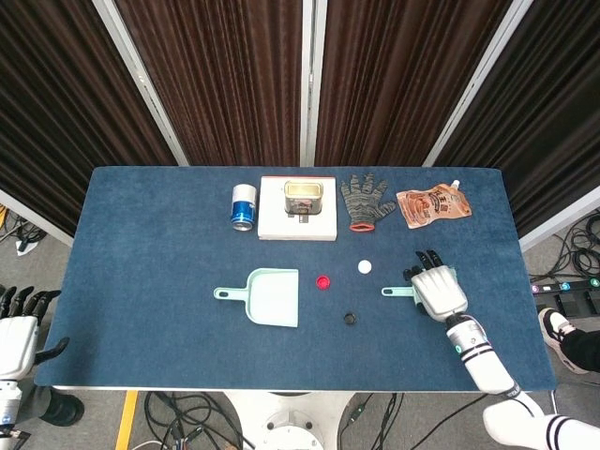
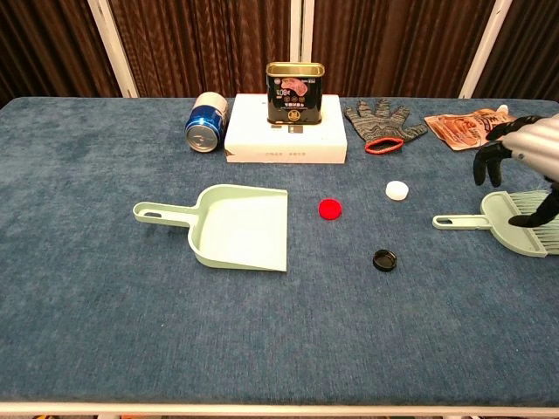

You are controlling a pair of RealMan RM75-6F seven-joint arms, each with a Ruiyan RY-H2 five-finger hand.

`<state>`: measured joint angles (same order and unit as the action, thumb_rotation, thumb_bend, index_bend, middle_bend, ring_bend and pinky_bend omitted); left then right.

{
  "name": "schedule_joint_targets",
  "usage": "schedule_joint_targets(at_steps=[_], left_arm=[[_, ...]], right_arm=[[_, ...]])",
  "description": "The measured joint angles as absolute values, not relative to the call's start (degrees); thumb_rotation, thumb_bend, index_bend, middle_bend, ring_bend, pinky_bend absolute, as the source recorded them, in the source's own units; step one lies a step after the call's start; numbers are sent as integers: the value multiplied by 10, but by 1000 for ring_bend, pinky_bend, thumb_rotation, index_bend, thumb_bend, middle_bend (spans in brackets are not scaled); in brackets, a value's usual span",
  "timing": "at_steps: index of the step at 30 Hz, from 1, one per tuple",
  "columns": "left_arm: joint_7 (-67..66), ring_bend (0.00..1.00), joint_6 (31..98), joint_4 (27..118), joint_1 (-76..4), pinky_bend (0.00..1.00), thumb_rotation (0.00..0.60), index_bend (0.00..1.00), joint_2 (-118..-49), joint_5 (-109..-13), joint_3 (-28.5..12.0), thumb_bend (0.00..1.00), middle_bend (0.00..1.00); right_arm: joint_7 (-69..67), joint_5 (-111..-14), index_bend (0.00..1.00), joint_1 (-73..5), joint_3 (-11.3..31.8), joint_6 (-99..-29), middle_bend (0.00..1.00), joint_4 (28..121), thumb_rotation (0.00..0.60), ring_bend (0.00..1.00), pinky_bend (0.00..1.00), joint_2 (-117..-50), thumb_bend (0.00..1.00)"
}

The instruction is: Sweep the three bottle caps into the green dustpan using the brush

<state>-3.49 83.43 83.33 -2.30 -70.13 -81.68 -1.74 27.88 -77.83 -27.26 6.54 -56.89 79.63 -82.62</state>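
With fingers (image 2: 486, 163) spread, the right hand (image 1: 439, 292) hovers over the brush (image 2: 511, 221), which it must grasp next.

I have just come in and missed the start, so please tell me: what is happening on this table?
A robot is about to sweep bottle caps into a dustpan. Its right hand hovers over the brush, fingers apart, not yet gripping it. The left hand waits off the table's left edge. The red cap, white cap and black cap lie untouched to the right of the green dustpan.
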Motion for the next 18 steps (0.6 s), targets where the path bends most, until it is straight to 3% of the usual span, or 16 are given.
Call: schedule_joint_targets(at_steps=[18], left_arm=[[-11, 98, 823, 809, -24, 48, 600, 187, -714, -811, -17, 179, 210]], right_arm=[[315, -751, 426, -313, 50, -540, 427, 700, 600, 130, 127, -913, 131]])
